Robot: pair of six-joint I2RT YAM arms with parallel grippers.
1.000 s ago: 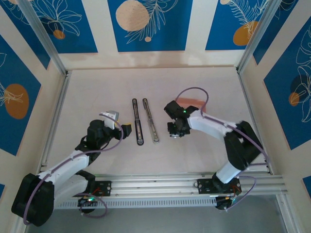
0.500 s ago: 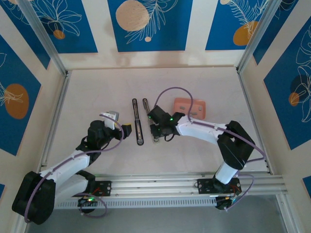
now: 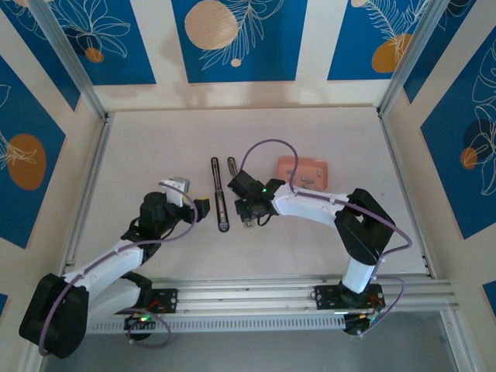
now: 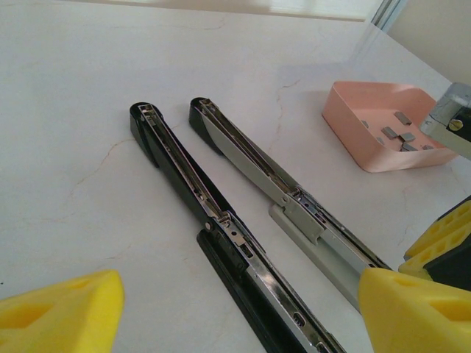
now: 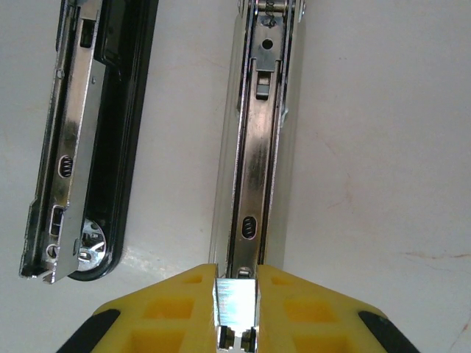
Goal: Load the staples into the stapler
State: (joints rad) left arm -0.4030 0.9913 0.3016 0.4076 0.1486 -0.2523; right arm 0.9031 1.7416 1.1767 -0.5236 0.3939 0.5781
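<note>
Left tool [image 3: 203, 208] wide open, right arm outstretched, right tool [image 5: 235, 273] pinching staples [image 5: 235, 305]

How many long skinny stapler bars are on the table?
2. The black bar lies on the left. The silvery bar lies just right of it, not touching, its near end beneath the right gripper, which pinches the staples.

two long staplers side by side, staples [image 4: 401, 136] in pink tray [image 4: 353, 136], left hand [image 4: 237, 315] spread wide
</note>
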